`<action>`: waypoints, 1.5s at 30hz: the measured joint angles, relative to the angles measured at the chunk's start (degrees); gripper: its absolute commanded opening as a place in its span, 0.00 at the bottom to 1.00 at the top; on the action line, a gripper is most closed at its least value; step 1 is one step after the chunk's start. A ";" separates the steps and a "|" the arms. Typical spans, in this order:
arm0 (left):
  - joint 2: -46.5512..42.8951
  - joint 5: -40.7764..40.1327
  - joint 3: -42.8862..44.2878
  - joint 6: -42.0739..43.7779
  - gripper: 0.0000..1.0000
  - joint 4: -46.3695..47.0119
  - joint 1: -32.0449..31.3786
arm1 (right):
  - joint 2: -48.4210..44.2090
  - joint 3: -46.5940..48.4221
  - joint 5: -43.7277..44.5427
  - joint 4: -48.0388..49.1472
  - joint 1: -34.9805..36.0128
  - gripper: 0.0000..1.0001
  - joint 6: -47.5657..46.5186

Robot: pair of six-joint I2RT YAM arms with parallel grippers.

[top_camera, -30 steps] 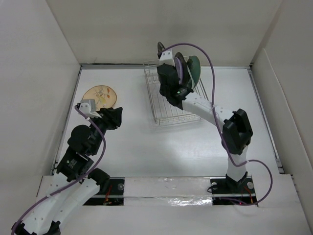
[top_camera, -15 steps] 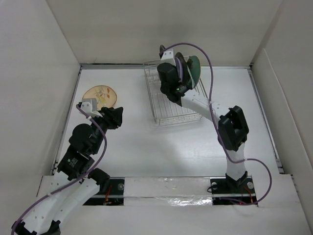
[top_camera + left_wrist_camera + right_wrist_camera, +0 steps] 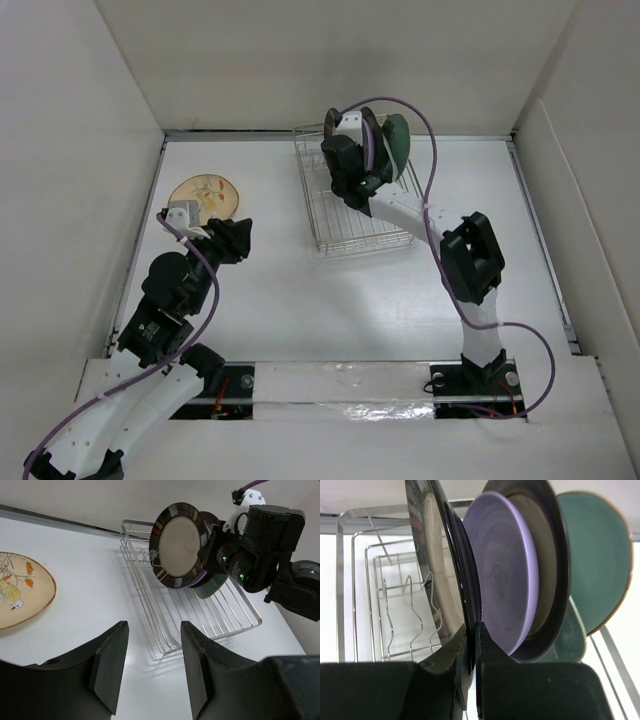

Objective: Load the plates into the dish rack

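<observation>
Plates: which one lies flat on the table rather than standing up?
The tan bird plate, flat on the table left of the rack; the rest stand on edge there, the dark-rimmed plate in the right tool.

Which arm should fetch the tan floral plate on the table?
Left. The left gripper hovers open near the tan floral plate; the right gripper is shut on the dark metallic-rimmed plate at the silver wire rack.

right gripper (image 3: 472, 635) and dark-rimmed plate (image 3: 181, 545), lower down
</observation>
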 measured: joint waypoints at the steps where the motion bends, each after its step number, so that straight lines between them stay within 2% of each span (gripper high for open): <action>1: 0.00 0.02 0.00 0.00 0.43 0.00 0.00 | 0.02 -0.42 -0.37 -0.02 -0.11 0.00 0.83; 4: 0.04 0.00 0.00 0.00 0.43 0.00 0.00 | 0.46 -1.14 -1.07 -0.07 -0.50 0.00 3.32; 6: 0.35 0.00 0.00 0.00 0.43 0.04 0.00 | 0.76 -1.38 -1.07 0.00 -0.55 0.07 4.85; 7: 0.66 -0.02 0.00 0.00 0.41 0.09 0.00 | 0.76 -1.38 -1.09 -0.04 -0.61 0.26 5.42; 9: 1.42 -0.07 0.00 -0.02 0.40 0.09 0.00 | 0.76 -1.36 -2.16 -0.07 -0.92 0.45 6.95; 10: 1.88 -0.11 0.00 -0.02 0.38 0.09 0.00 | 0.76 -1.36 -3.32 -0.04 -1.20 0.58 7.76; 12: 2.80 -0.42 0.00 -0.04 0.37 0.02 0.00 | 0.72 -1.36 -4.81 0.00 -1.51 0.70 8.35; 13: 3.32 -0.52 0.00 -0.09 0.33 0.04 0.00 | 0.66 -1.36 -5.75 0.00 -1.55 0.80 8.76; 15: 4.46 -0.92 0.00 -0.15 0.31 0.02 0.00 | 0.11 -1.36 -7.58 -0.17 -1.66 0.86 9.05; 16: 5.01 -1.03 0.00 -0.17 0.28 0.04 0.00 | -0.46 -1.36 -8.50 -0.20 -1.75 0.92 8.96; 18: 6.49 -1.27 0.02 -0.39 0.24 0.00 0.04 | -2.45 -1.51 -10.51 -0.28 -1.88 0.95 8.76; 19: 7.32 -1.22 0.04 -0.61 0.19 -0.02 0.33 | -4.00 -1.57 -11.63 -0.46 -1.86 0.96 8.52; 21: 9.01 -0.31 0.09 -1.22 0.11 0.00 1.75 | -8.07 -2.34 -13.84 0.00 -1.86 0.96 8.04; 22: 9.86 -0.11 0.20 -1.60 0.05 -0.02 2.58 | -10.88 -3.54 -14.80 0.46 -1.86 0.81 7.82; 24: 11.80 -0.07 0.68 -2.43 0.02 -0.02 3.82 | -17.22 -6.95 -16.68 2.47 -1.60 0.51 7.34; 25: 13.20 -0.26 1.31 -3.21 0.00 -0.09 4.09 | -20.31 -9.01 -17.59 3.87 -1.44 0.06 7.10; 26: 14.73 -0.52 2.23 -4.20 0.00 -0.11 4.26 | -23.93 -11.98 -18.67 5.86 -1.18 0.00 7.32; 30: 22.95 -1.60 7.17 -9.49 0.00 0.72 4.52 | -36.02 -24.72 -23.47 13.29 1.03 0.00 9.29; 31: 24.68 -1.49 7.91 -11.63 0.08 1.60 4.83 | -37.83 -27.56 -24.50 14.56 1.75 0.00 9.84; 32: 27.26 -1.36 8.59 -12.50 0.13 2.14 5.55 | -39.10 -30.14 -25.40 15.39 2.40 0.00 10.51; 33: 29.35 -0.72 8.81 -14.27 0.23 2.95 6.60 | -40.02 -32.85 -26.16 16.87 2.95 0.00 11.19; 34: 31.39 -0.46 8.85 -15.74 0.27 3.69 7.82 | -40.98 -36.02 -26.86 17.25 3.37 0.00 11.87; 37: 37.33 1.42 8.85 -18.84 0.34 5.25 14.64 | -43.89 -45.66 -28.68 17.81 4.46 0.02 13.86; 40: 42.21 5.73 8.85 -20.35 0.35 6.91 24.96 | -47.60 -51.98 -29.33 17.03 4.63 0.04 15.06; 45: 47.08 10.34 8.63 -20.87 0.37 7.69 42.27 | -56.85 -55.21 -29.55 16.59 4.85 0.07 15.63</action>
